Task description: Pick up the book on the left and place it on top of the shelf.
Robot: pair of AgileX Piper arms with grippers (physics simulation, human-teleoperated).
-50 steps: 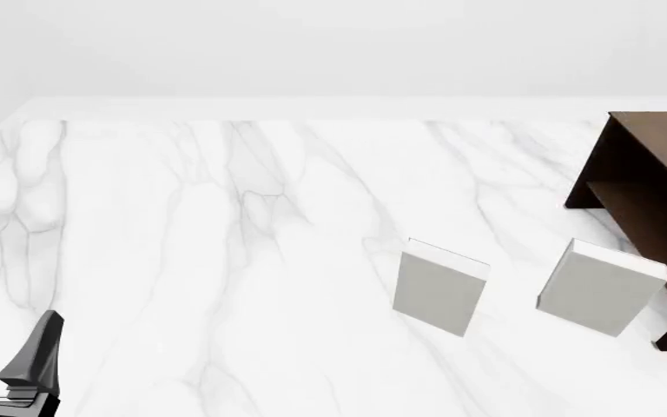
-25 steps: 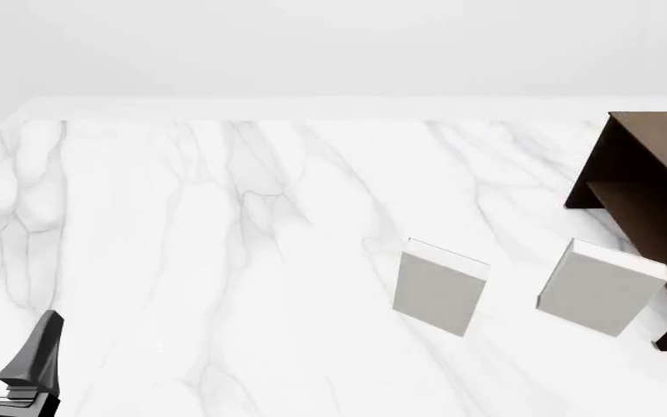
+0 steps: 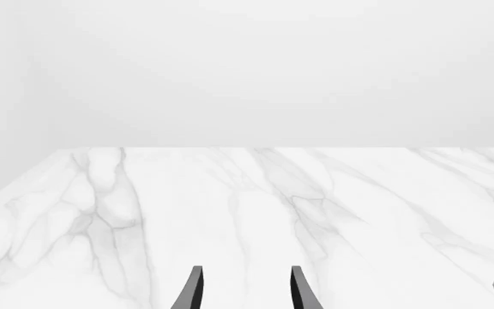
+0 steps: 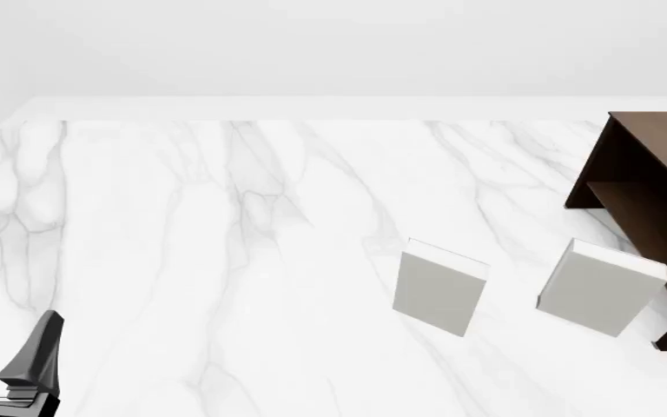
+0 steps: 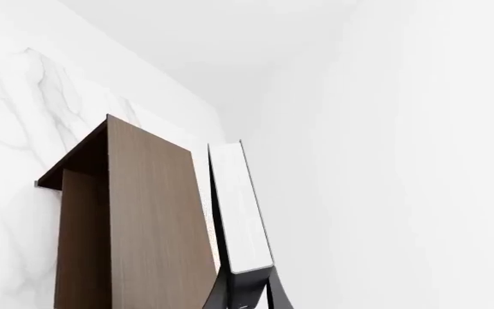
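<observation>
Jaws of the right gripper (image 5: 245,297) are at the book (image 5: 240,206), which is next to the shelf (image 5: 152,225). Jaws of the left gripper (image 4: 7,347) are spread apart with nothing between them, low over the white marble surface (image 4: 194,226). Two light-grey books (image 4: 440,287) (image 4: 600,287) stand upright near the shelf. Plain white walls (image 3: 247,71) close the room.

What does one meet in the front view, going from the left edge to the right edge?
Left gripper with dark fingers → upright light-grey book → second, tilted light-grey book → dark brown wooden shelf at the right edge, all on the white marble table.
</observation>
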